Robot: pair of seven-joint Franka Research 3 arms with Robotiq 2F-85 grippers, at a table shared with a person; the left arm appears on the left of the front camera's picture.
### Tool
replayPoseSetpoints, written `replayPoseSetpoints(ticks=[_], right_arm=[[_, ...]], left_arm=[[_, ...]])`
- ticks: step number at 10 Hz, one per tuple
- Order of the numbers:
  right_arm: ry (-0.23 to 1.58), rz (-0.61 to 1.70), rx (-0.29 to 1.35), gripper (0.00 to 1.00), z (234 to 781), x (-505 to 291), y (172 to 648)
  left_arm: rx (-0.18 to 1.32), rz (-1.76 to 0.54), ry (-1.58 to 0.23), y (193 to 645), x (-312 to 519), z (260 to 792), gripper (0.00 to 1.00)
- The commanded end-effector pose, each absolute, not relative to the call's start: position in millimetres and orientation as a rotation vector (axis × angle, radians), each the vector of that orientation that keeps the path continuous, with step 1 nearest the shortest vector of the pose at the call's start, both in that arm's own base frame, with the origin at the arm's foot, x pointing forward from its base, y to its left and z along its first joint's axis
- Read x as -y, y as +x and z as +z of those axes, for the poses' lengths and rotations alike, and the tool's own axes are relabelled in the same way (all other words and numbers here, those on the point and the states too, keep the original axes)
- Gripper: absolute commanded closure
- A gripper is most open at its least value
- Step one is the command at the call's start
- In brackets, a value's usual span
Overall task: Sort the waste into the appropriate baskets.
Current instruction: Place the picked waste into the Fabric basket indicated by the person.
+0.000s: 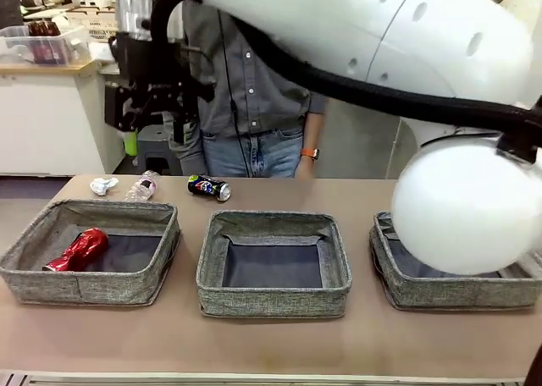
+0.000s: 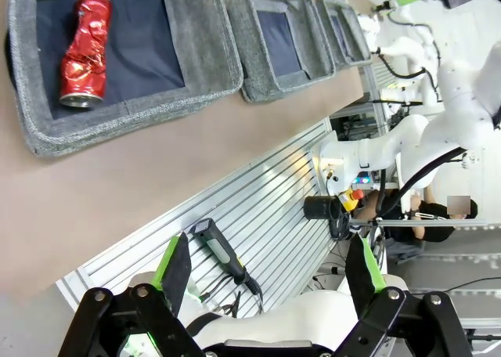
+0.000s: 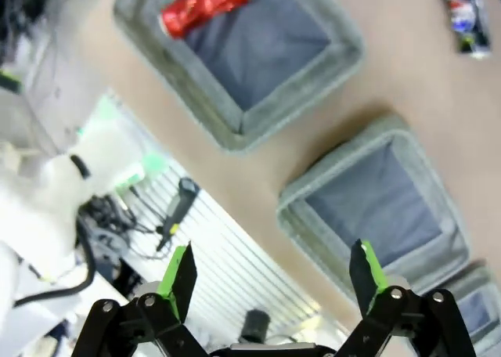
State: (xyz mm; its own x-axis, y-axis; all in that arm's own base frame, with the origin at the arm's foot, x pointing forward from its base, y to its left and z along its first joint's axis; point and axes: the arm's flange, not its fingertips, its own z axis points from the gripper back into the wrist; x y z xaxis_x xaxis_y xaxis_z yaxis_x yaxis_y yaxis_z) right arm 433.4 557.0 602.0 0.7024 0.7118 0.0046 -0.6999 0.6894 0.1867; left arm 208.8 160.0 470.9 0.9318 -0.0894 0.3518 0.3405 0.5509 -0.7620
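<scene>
A crushed red can (image 1: 78, 249) (image 2: 84, 50) (image 3: 205, 5) lies in the left basket (image 1: 89, 289). The middle basket (image 1: 271, 301) and the right basket (image 1: 440, 293) show bare dark floors. Along the far edge lie a white paper ball (image 1: 103, 185), a clear bottle (image 1: 144, 185) and a dark can (image 1: 209, 187) (image 3: 463, 16). My right arm reaches across from the right, and its gripper (image 1: 155, 139) (image 3: 272, 267) hangs open, high above the far left. My left gripper (image 2: 268, 263) is open and empty, high over the near table edge.
A person (image 1: 254, 90) stands at the far side behind the dark can, one hand (image 1: 309, 155) hanging near the table edge. My right arm's big white elbow (image 1: 466, 200) hides part of the right basket. A ribbed metal rail (image 2: 258, 208) runs along the near edge.
</scene>
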Motion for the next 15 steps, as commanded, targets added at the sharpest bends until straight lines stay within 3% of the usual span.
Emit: replayPoseSetpoints(ticks=[1,4,7,9,11,12,13,15], right_arm=[[0.206,0.647,-0.13,0.0,577.5,-477.3,374.4],[0.058,0.449,-0.389,0.0,564.5,-407.9,322.4],[-0.025,0.402,-0.502,0.0,534.6,-365.6,277.5],[0.102,0.302,-0.339,0.0,530.7,-344.9,261.8],[0.352,0.324,0.001,0.0,550.2,-322.9,259.3],[0.407,0.324,0.092,0.0,554.9,-314.1,262.2],[0.466,0.314,0.162,0.0,557.9,-305.9,267.0],[0.568,0.316,0.153,0.0,557.4,-305.0,278.3]], left_arm=[[0.293,-0.239,-0.962,210.1,-158.5,471.7,0.0],[0.293,-0.239,-0.962,210.1,-158.5,471.7,0.0],[0.293,-0.239,-0.962,210.1,-158.5,471.7,0.0],[0.293,-0.239,-0.962,210.1,-158.5,471.7,0.0],[0.293,-0.239,-0.962,210.1,-158.5,471.7,0.0],[0.293,-0.239,-0.962,210.1,-158.5,471.7,0.0],[0.293,-0.239,-0.962,210.1,-158.5,471.7,0.0],[0.293,-0.239,-0.962,210.1,-158.5,471.7,0.0]])
